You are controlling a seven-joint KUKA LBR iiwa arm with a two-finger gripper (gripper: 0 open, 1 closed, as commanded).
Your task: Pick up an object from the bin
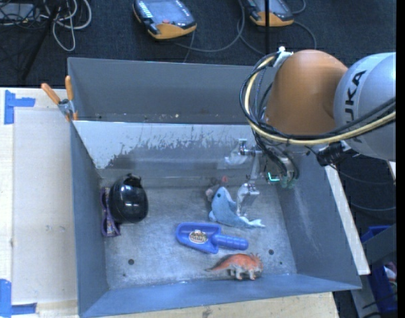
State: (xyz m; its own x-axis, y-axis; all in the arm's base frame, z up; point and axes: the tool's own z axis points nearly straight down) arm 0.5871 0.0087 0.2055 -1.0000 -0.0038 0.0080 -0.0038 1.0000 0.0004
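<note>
Hand [246, 199] sits low in the grey metal bin [189, 280], right of centre, at the right side of a light-blue soft fish-shaped toy [222, 209]. Can't tell whether it's spread or pressed together, and can't tell whether it touches the toy. The toy lies on the bin floor about mid-depth, tail end pointing at the right wall.

Neighbours:
- A dark-blue flat plastic scoop with a short handle [206, 236] lies just in front of the toy, very close to it.
- An orange plastic dinosaur [239, 265] stands near the front wall, just beside the scoop's handle.
- A black round helmet-like object [128, 201] with a purple strip [108, 216] against its left side lies well apart, by the left wall.

Room: open floor between the black object and the toy, and behind the toy up to the back wall. The tight side is the right — the sloped wall is near the hand, with the arm's orange cover [305, 88] and cables above the back-right corner.
</note>
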